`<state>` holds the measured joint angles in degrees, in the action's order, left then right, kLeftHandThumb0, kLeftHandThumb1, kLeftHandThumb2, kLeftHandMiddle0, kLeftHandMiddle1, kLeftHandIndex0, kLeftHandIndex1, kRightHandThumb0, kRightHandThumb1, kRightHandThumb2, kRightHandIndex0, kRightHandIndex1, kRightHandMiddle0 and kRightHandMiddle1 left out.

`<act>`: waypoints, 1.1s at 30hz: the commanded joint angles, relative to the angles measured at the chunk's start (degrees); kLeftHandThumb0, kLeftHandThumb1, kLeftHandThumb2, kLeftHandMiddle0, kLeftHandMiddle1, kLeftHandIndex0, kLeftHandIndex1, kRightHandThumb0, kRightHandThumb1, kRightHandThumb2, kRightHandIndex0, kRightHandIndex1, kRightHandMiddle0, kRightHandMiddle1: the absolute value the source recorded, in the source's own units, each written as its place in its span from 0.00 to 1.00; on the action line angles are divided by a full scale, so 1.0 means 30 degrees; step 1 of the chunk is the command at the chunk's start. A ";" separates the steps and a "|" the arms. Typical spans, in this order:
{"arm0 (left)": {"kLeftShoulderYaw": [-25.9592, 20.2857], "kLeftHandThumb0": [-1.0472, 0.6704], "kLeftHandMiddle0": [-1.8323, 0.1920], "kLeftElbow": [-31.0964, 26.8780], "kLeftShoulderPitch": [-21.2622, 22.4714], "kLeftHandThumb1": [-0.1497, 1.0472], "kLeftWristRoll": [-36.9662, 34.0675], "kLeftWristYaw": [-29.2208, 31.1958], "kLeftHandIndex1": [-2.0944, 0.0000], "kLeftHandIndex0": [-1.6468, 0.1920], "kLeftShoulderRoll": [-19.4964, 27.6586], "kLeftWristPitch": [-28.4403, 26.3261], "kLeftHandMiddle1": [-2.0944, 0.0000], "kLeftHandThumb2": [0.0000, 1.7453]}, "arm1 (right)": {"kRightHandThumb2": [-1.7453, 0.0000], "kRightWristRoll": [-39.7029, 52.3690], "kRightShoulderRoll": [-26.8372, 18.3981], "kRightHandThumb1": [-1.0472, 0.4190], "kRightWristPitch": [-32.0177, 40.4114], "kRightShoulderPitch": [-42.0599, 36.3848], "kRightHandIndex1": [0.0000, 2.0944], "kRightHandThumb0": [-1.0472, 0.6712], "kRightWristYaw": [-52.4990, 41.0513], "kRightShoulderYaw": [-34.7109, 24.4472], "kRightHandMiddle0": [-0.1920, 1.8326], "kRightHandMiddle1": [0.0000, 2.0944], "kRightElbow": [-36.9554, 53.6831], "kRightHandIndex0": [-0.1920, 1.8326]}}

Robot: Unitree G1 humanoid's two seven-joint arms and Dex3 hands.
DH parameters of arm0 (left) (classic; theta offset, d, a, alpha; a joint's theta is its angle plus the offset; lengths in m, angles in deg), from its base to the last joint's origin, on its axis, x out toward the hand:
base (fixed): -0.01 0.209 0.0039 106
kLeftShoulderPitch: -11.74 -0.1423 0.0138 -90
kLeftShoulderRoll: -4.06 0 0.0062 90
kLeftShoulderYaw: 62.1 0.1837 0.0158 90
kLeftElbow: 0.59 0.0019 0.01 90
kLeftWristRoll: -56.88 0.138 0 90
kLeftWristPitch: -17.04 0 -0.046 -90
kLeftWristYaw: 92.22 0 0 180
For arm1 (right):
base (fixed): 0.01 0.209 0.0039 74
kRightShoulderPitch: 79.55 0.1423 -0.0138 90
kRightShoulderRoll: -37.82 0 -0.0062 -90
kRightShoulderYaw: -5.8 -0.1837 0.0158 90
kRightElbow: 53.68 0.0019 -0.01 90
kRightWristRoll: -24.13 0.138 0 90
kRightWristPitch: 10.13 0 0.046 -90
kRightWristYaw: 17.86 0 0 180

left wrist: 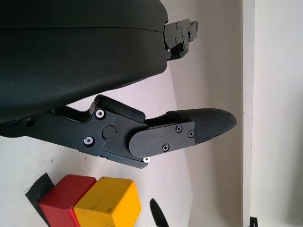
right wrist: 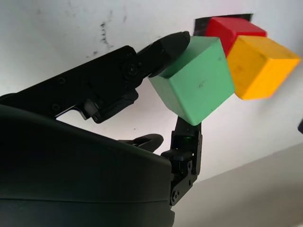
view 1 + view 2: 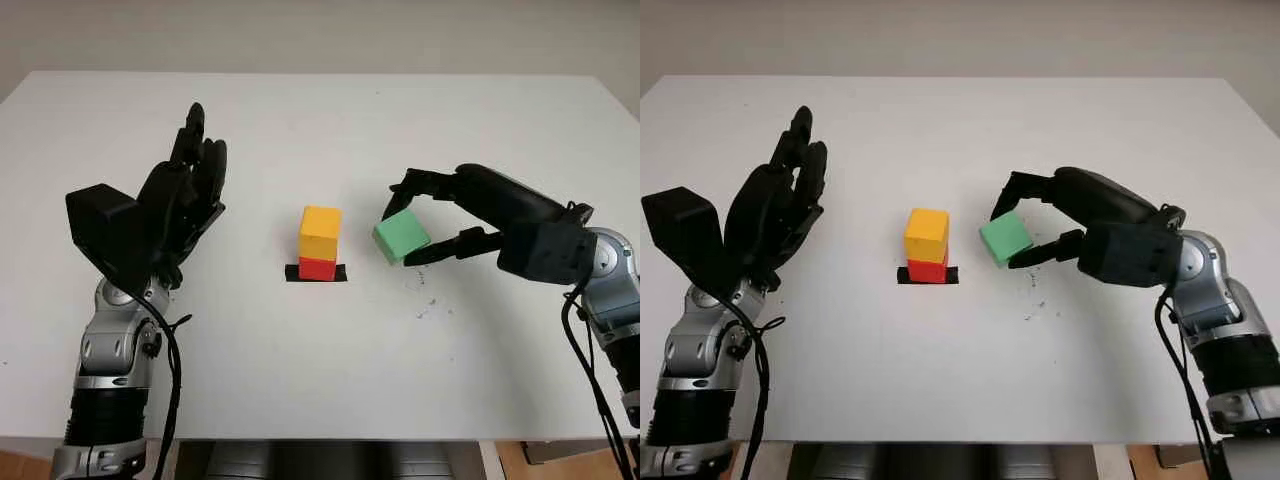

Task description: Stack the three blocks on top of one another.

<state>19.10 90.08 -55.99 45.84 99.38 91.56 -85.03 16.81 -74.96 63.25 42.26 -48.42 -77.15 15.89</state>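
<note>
Yellow block (image 3: 320, 232) stacked on red block (image 3: 317, 268), over a black tape patch (image 3: 316, 274) mid-counter (image 3: 320, 360). Just right of the stack, green block (image 3: 401, 236) pinched tilted in the right hand (image 3: 470, 215) fingers (image 2: 163, 49), clear of the counter. Left hand (image 3: 185, 195) raised well left, open, holding nothing.
</note>
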 commanded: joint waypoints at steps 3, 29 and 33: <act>-0.0017 0.19 1.00 -0.0173 -0.0227 1.00 0.0083 -0.0079 1.00 1.00 0.0057 -0.0083 1.00 0.34 | 0.97 0.0846 0.0388 0.08 0.1201 -0.0017 0.03 0.32 -0.0528 -0.0695 0.30 0.68 0.0967 0.31; -0.0284 0.19 1.00 -0.0333 -0.0437 1.00 -0.0242 0.0161 1.00 1.00 0.0028 0.0213 1.00 0.34 | 0.97 0.4921 0.4352 0.03 1.3870 0.1356 0.02 0.36 0.2093 -0.2731 0.19 0.87 0.6428 0.24; -0.0262 0.19 1.00 -0.0306 -0.0449 1.00 -0.0279 0.0129 1.00 1.00 -0.0066 0.0184 1.00 0.34 | 0.97 0.4714 0.4977 0.03 1.5098 0.1225 0.02 0.36 0.2757 -0.2393 0.18 0.87 0.7563 0.23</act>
<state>18.17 89.88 -57.26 44.97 99.85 91.38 -84.99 31.00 -60.52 107.87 45.11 -40.58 -84.41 36.75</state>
